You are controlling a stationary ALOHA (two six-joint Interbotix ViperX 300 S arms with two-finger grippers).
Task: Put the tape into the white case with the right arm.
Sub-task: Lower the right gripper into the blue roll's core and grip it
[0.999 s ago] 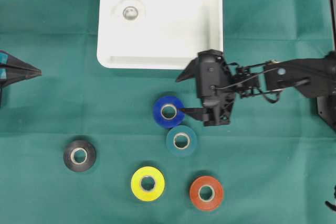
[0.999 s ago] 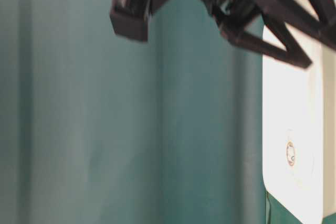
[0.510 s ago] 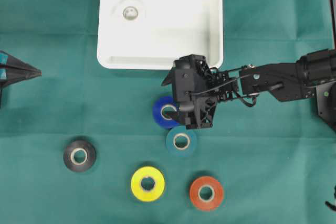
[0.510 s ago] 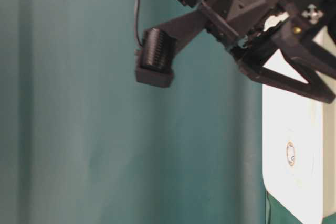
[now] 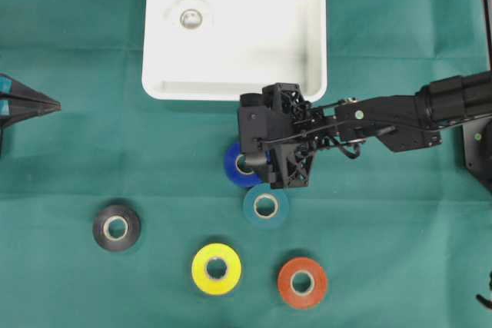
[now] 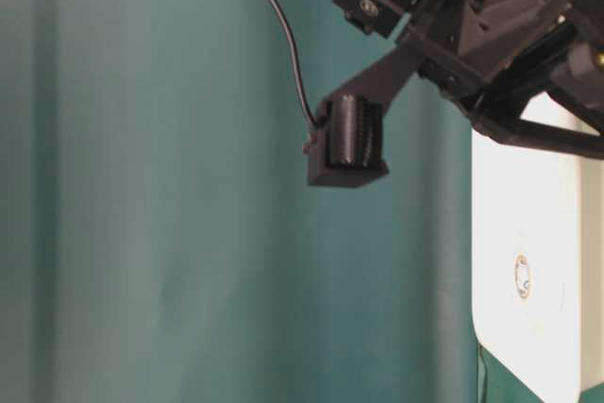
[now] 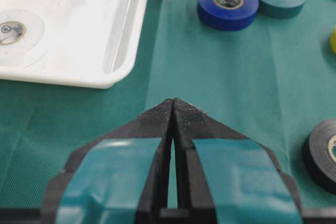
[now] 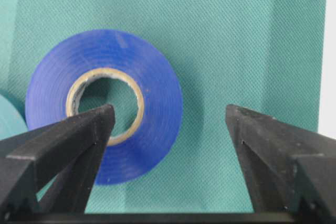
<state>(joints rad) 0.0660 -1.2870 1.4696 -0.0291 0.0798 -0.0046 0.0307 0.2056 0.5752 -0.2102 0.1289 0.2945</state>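
The blue tape lies flat on the green cloth just below the white case. My right gripper hangs open over it. In the right wrist view one finger points into the blue tape's core hole and the other finger stands over bare cloth on the case side. Nothing is held. A white tape roll lies inside the case. My left gripper is shut and empty at the far left.
A teal roll touches the blue one on its lower side. Black, yellow and red rolls lie nearer the front. The case rim is close to the right gripper's outer finger.
The right gripper has moved left and lowered over the blue tape, so one finger now points into its hole. Its jaws stayed open. The left gripper has not moved.
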